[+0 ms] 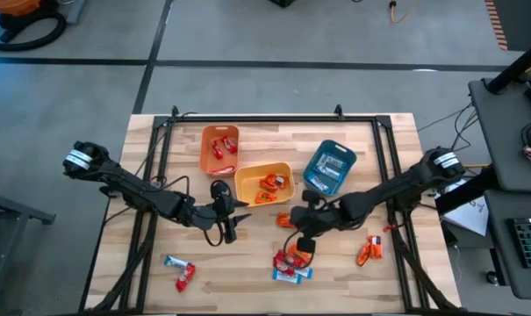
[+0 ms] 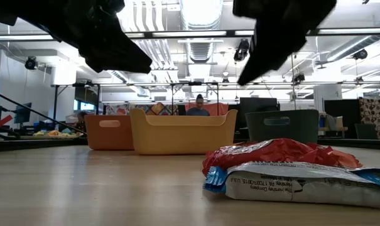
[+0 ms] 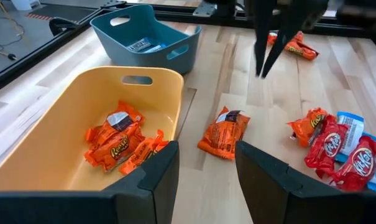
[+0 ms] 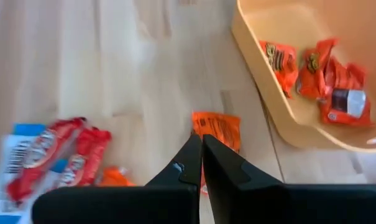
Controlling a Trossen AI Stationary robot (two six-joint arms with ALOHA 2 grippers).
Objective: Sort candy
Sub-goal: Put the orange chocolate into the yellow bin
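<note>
Right gripper (image 4: 201,146) clenched empty above the table (image 1: 247,272), an orange packet (image 4: 217,134) just beyond its fingertips.
The packet lies beside the yellow bin (image 4: 281,118); a candy pile (image 1: 291,262) sits nearby. The left gripper (image 3: 206,162) hangs released by the same bin, holding nothing.

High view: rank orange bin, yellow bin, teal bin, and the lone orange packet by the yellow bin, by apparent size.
1. yellow bin
2. orange bin and teal bin: look about alike, so I won't rank them.
3. orange packet: by far the smallest.
</note>
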